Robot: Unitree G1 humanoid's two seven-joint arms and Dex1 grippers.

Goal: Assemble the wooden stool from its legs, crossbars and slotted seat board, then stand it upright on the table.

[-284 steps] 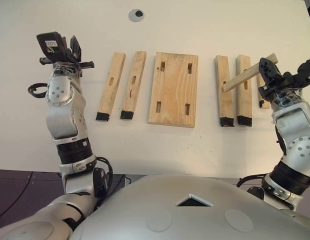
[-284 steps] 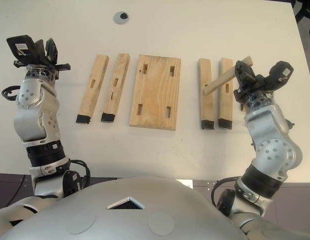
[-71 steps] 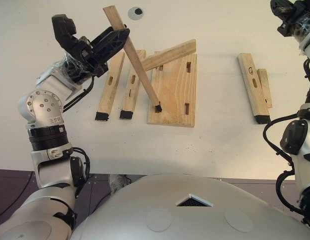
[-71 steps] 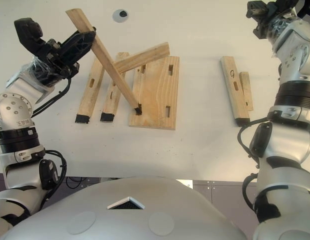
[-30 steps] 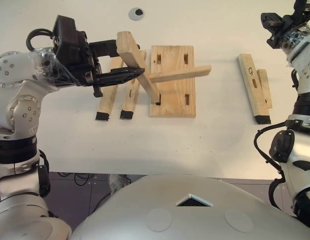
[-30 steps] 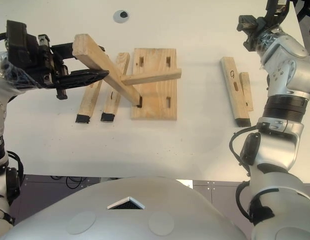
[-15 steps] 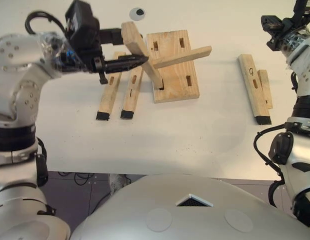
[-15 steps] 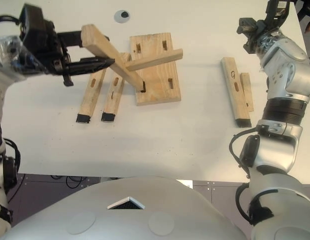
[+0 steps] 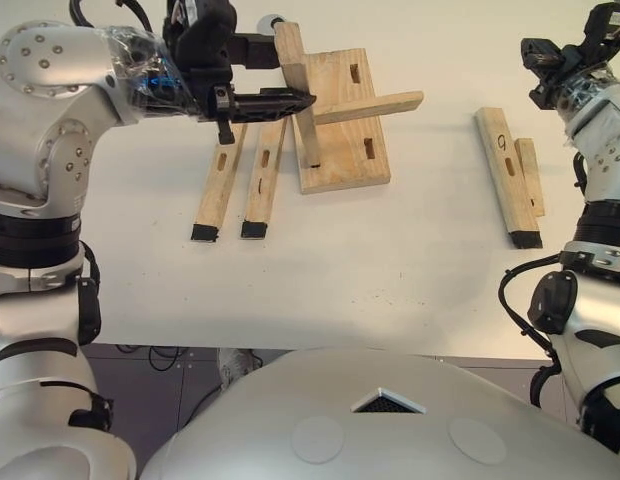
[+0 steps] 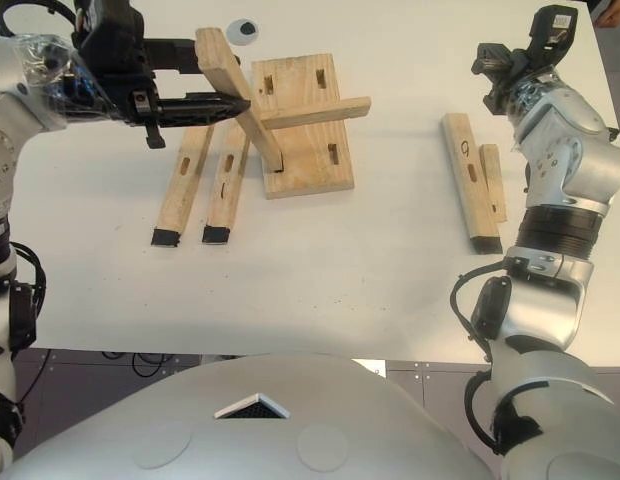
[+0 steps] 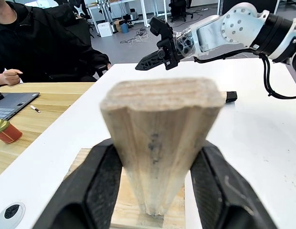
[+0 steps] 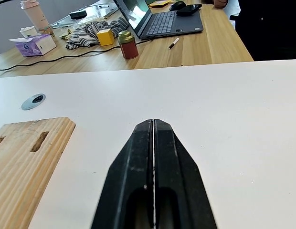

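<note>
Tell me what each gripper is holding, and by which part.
The left gripper clamps a stool leg near its top end, with its fingers on two opposite sides. The right gripper is shut and holds nothing.

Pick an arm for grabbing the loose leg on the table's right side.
Right. The right gripper is empty, fingers shut, on the loose leg's side. The left gripper is clamped on the standing leg slotted into the seat board.

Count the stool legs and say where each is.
4. Two legs lie left of the seat board; one leg, in the left gripper, stands on the board; one lies far right beside a crossbar.
</note>
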